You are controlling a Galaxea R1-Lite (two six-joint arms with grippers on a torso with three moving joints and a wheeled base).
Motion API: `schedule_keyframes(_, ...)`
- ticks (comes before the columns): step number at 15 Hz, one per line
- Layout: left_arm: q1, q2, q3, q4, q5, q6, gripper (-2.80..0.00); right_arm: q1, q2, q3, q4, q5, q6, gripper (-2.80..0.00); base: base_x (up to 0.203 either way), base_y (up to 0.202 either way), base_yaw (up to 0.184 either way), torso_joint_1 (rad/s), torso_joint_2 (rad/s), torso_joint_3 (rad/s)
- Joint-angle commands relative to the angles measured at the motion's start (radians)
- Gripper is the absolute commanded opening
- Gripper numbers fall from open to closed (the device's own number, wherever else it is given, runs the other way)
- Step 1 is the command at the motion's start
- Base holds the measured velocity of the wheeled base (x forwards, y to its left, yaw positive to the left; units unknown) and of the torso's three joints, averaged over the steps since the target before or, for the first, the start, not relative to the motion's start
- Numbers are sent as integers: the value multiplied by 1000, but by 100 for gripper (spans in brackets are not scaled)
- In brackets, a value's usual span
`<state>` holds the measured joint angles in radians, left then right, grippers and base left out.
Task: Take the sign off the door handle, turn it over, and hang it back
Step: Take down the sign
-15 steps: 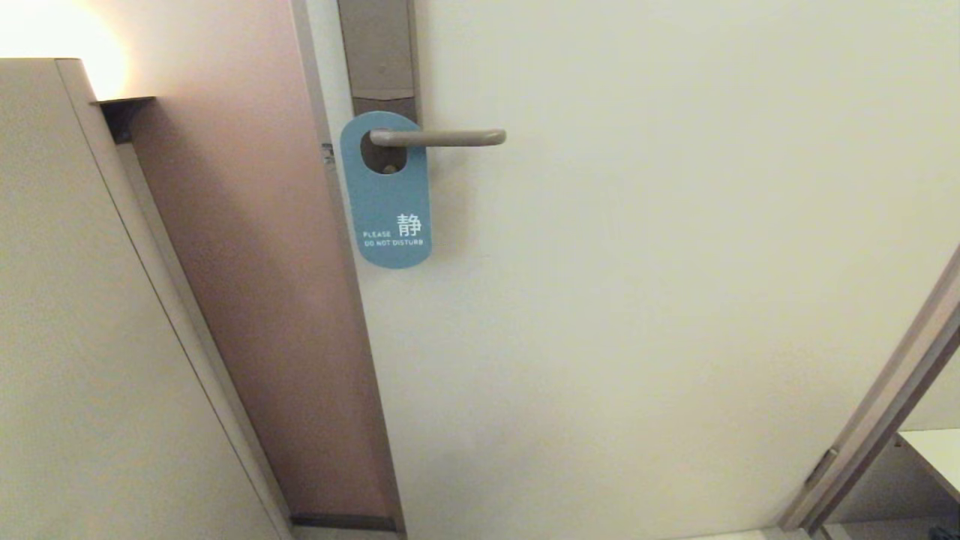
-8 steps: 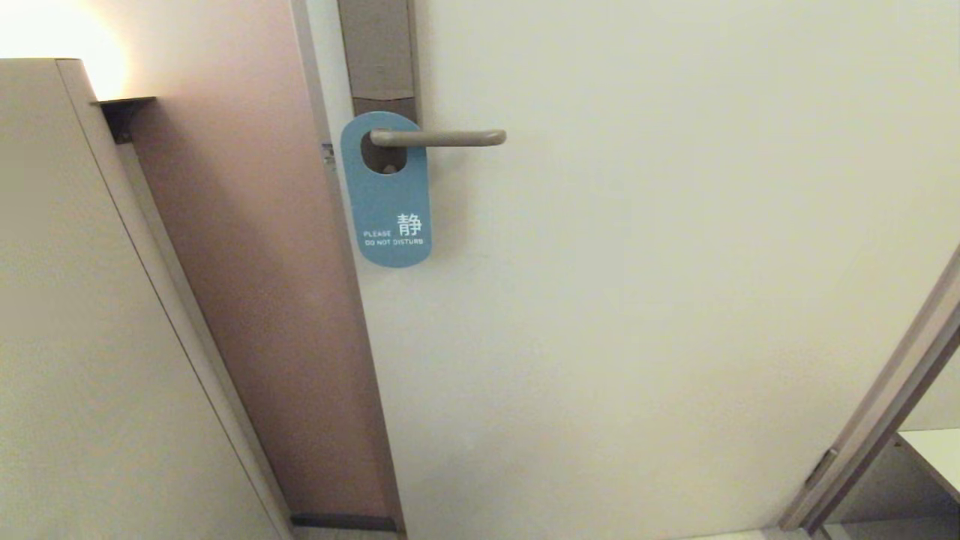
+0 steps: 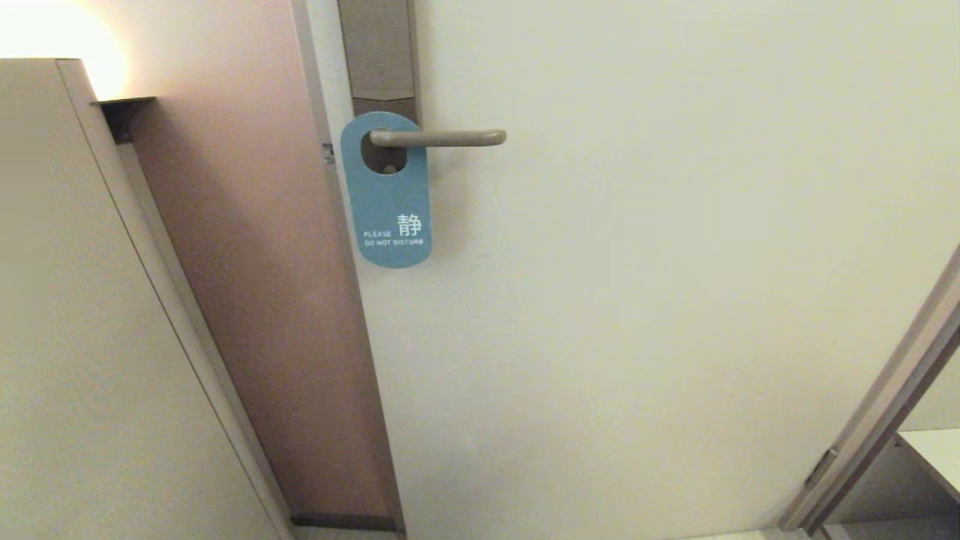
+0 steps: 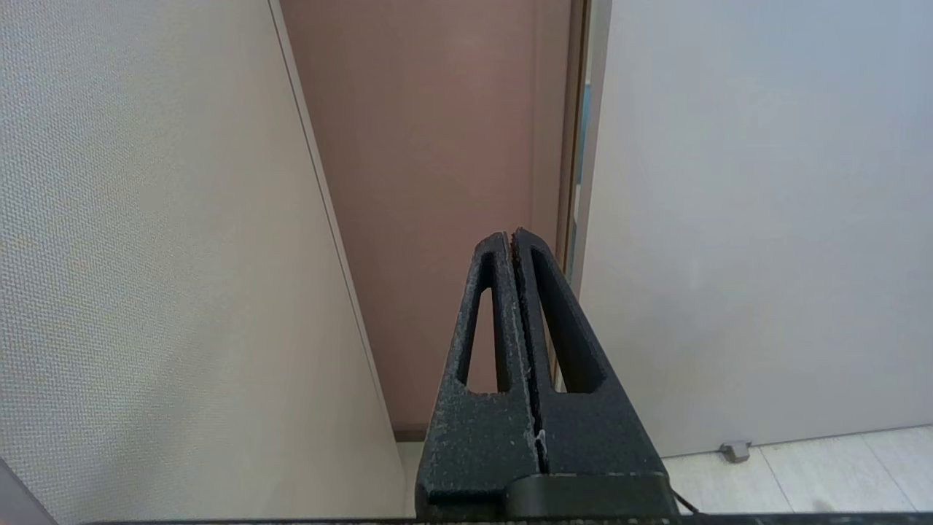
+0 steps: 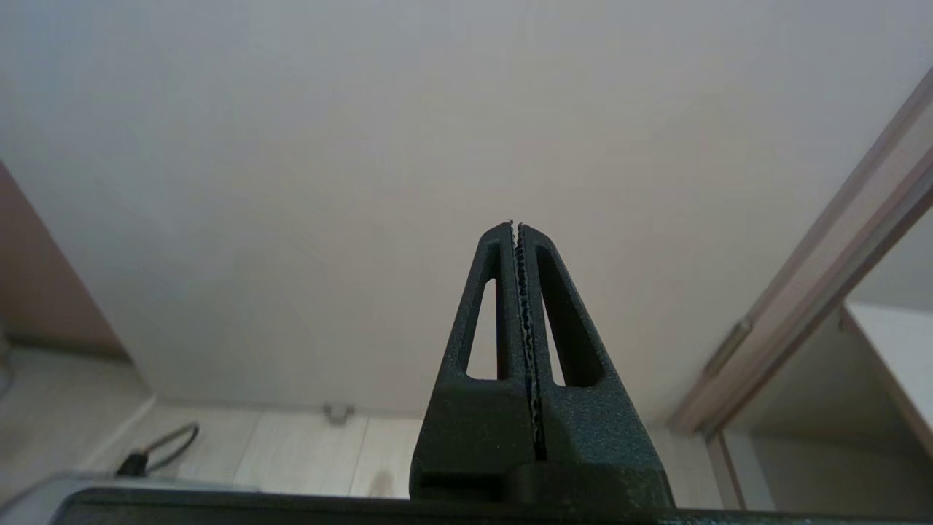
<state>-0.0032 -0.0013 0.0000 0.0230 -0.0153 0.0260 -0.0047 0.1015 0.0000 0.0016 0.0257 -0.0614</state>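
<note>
Both claws, left claw (image 4: 512,237) and right claw (image 5: 515,227), closed, empty. Sign (image 3: 387,202) looks light, bendy; I'd pinch its bottom edge, slide it off handle (image 3: 439,137).

Flat blue card sign (image 3: 390,214) is showing a matt, smooth face. Straight beige-grey metal door handle (image 3: 442,138) is giving a dull satin sheen. Pale door panel (image 3: 637,262) is looking smooth and matt. Black left gripper (image 4: 512,244) and right gripper (image 5: 515,232) are showing grainy, rough plastic.

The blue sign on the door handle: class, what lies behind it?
Behind the sign sits the grey-brown plate, seen above it and through its hole, where the door handle passes. The sign covers the plate's lower part and some door; its back face is hidden.
</note>
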Motion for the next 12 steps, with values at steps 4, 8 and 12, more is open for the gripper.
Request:
schedule_keyframes(4, 0, 1, 0, 0, 0, 0, -280, 0, -101, 0, 1, 3, -6, -280, 0, 0, 0, 0, 0, 0)
schedule_keyframes(8, 0, 1, 0, 0, 0, 0, -280, 0, -101, 0, 1, -3, 5, -280, 0, 0, 0, 0, 0, 0)
schedule_keyframes(12, 0, 1, 0, 0, 0, 0, -280, 0, -101, 0, 1, -3, 8, -280, 0, 0, 0, 0, 0, 0)
